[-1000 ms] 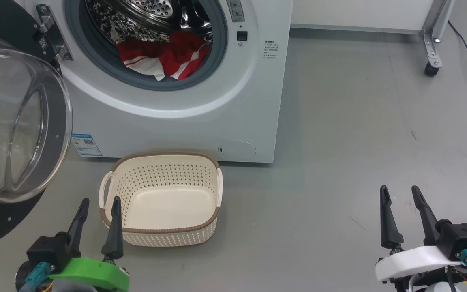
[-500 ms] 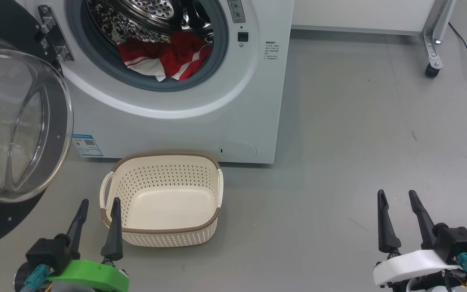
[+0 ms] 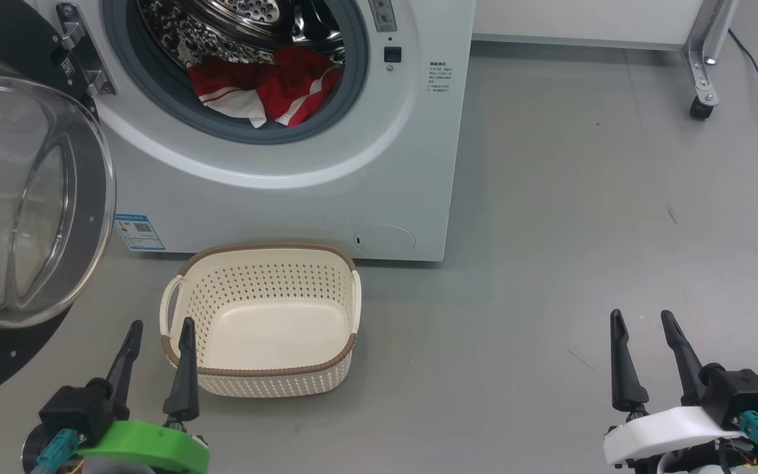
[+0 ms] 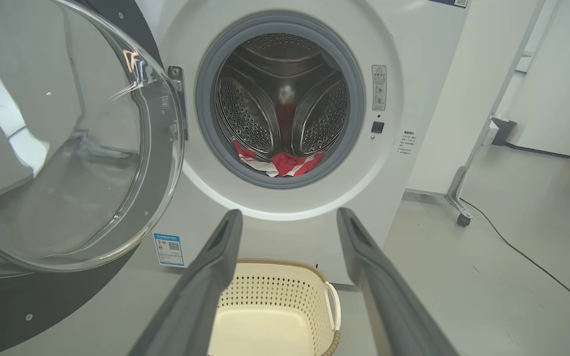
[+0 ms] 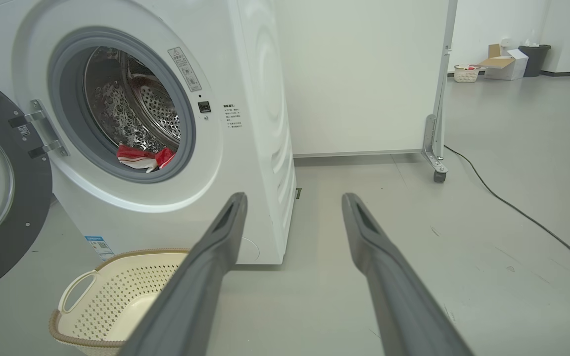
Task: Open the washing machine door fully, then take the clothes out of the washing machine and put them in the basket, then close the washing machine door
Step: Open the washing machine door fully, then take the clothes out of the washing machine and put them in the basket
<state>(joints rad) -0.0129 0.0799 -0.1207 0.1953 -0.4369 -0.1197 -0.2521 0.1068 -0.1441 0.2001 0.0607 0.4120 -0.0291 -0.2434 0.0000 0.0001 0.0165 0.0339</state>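
The left gripper [image 3: 162,324] and right gripper [image 3: 641,316] stay spread and empty, the right one drawn back slightly. The clothes [image 3: 267,89] remain inside the washing machine [image 3: 287,197], ahead of the left gripper, beyond the basket [image 3: 267,249].

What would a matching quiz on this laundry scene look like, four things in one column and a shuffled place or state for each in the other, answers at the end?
Column one
1. washing machine door
2. clothes
3. basket
4. left gripper

Column two
A. empty, on the floor in front of the washing machine
B. swung open, on the robot's left side
C. lying low in the drum
D. open, holding nothing

Pairs: 1-B, 2-C, 3-A, 4-D
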